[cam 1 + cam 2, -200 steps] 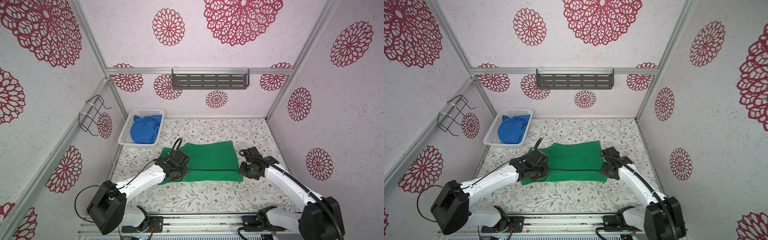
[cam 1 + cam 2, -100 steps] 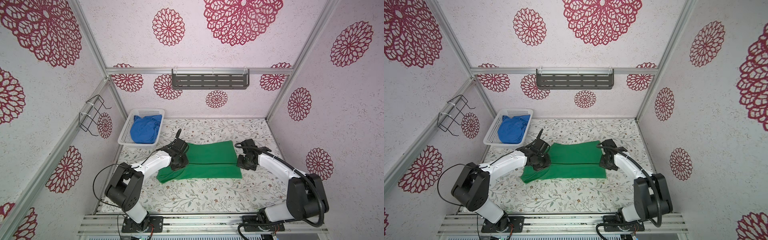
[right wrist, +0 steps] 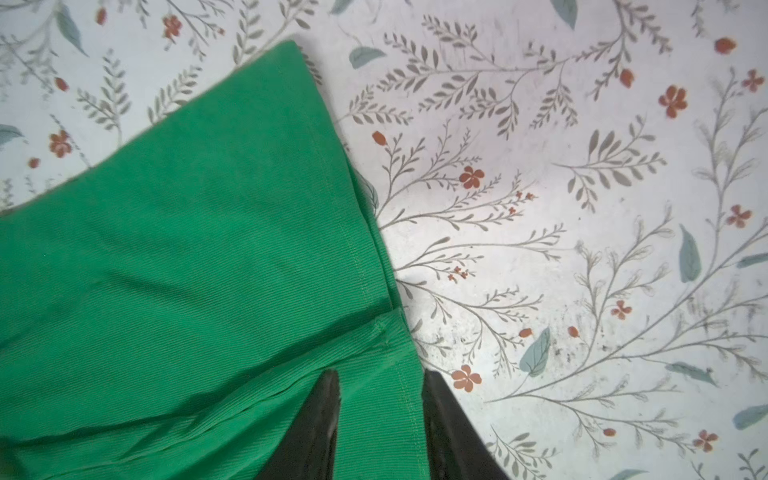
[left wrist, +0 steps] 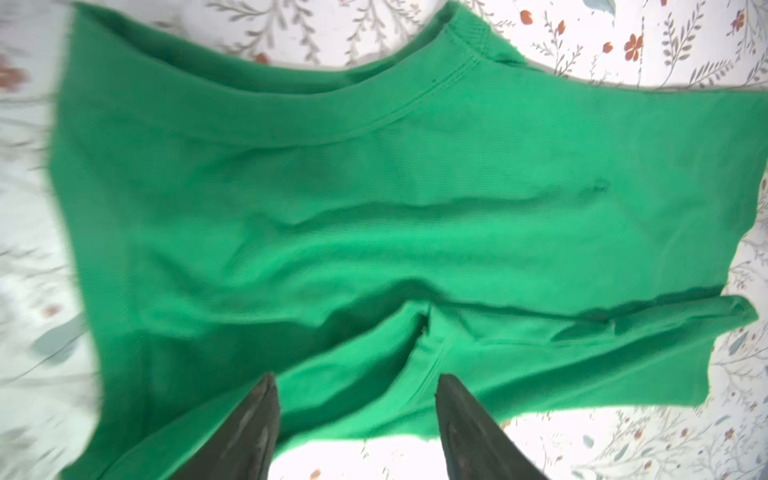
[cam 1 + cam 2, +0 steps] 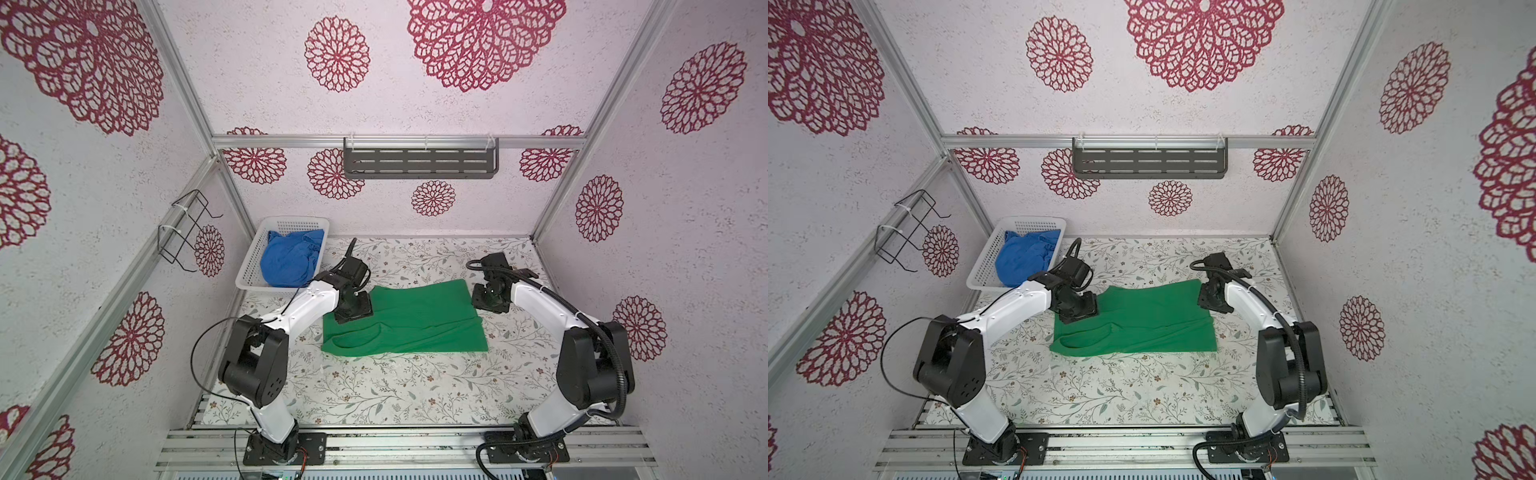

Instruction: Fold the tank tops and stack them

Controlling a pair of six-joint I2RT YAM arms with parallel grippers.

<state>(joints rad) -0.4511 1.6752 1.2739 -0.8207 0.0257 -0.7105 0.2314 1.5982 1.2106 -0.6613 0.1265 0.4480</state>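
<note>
Green top lies folded on counter, frame centre; left claw and right claw parted, empty.

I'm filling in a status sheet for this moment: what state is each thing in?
green tank top, folded over once, lying flat, slightly wrinkled
blue tank top, crumpled, unfolded, in the basket
basket, upright, holding the blue tank top
left claw, open, over the green tank top's shoulder end
right claw, open, over the green tank top's hem corner
</note>
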